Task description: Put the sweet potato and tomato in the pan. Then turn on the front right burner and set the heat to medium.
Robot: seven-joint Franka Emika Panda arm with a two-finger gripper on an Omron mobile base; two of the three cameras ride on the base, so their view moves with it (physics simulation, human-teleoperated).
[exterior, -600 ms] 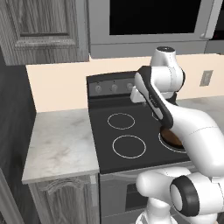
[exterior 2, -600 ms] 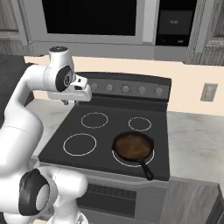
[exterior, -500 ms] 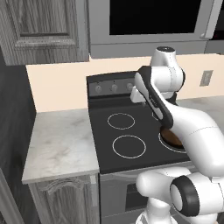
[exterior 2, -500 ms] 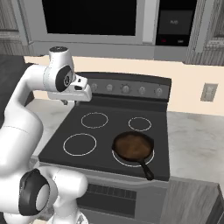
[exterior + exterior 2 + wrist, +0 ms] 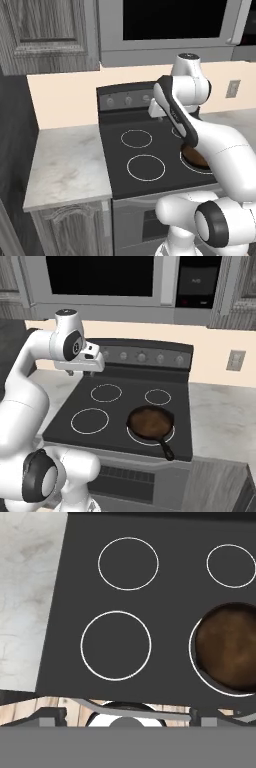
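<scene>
1. Near right: the pan (image 5: 150,423) sits on the front right burner (image 5: 191,649), its brownish inside bare. Its handle (image 5: 165,448) points near-right, over the stove edge. Hazard: a sweep of my arm could strike the handle and shift the pan off the ring.
2. Where the sweet potato and tomato lie I cannot tell. Hazard: reaching without locating them first wastes travel and may end in a blind grasp.
3. Further back: my pincer (image 5: 83,373) hangs high over the far-left burners, jaws wide apart and holding nothing.
4. Far: the knobs (image 5: 141,357) stand in a close row. Hazard: turning the wrong one, or overshooting medium.
</scene>
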